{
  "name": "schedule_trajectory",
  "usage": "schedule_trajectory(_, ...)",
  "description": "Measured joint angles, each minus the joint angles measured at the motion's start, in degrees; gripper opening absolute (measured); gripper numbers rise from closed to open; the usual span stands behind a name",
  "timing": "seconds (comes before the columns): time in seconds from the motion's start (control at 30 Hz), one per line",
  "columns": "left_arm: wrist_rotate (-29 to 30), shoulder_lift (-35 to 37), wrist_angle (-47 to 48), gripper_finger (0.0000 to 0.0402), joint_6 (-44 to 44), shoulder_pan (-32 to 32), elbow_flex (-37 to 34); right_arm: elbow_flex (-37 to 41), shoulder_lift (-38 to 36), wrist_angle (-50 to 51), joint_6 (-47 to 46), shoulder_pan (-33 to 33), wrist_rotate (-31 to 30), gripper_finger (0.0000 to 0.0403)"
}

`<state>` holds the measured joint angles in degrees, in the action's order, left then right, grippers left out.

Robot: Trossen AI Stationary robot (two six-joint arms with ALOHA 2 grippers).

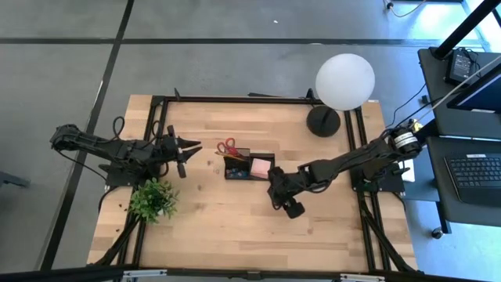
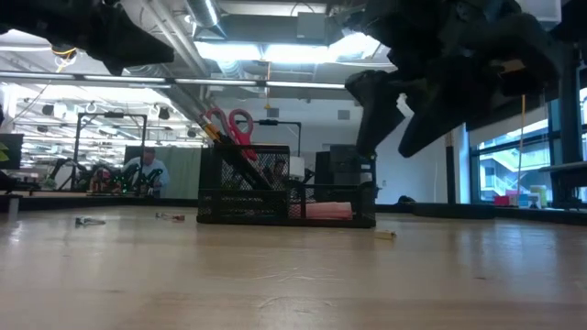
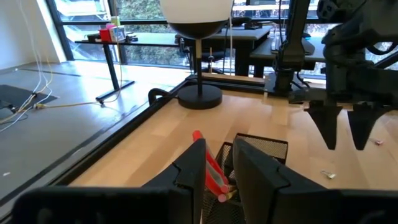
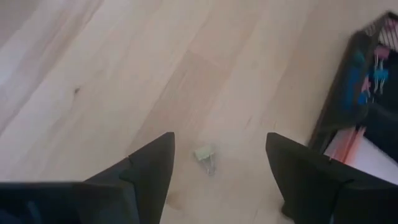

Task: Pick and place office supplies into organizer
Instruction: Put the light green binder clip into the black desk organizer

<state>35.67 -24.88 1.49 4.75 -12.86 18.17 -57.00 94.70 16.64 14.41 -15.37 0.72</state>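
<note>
Right gripper hovering spread wide above small pale-green binder clip lying on light wooden tabletop, just beside black mesh organizer. No readable writing showing anywhere. Organizer holding red-handled scissors standing tilted in tall compartment, pink sticky-note pad in low tray, coloured clips in side compartment. Left gripper waiting above table, well apart from organizer, fingers parted narrowly. Round black lamp base with white globe standing beyond organizer; green potted plant sitting near left arm.
</note>
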Motion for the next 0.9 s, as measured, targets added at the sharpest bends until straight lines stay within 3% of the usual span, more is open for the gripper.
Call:
schedule_trajectory(0.67,1.0,0.0,0.1,0.0077,0.4,0.0,0.0,0.0,9.2,-3.5,5.6,2.1,2.2,0.0256)
schedule_trajectory(0.9,1.0,0.0,0.5,0.0073,0.5,0.0,0.0,-0.1,11.6,-3.8,7.8,2.1,2.8,0.0235)
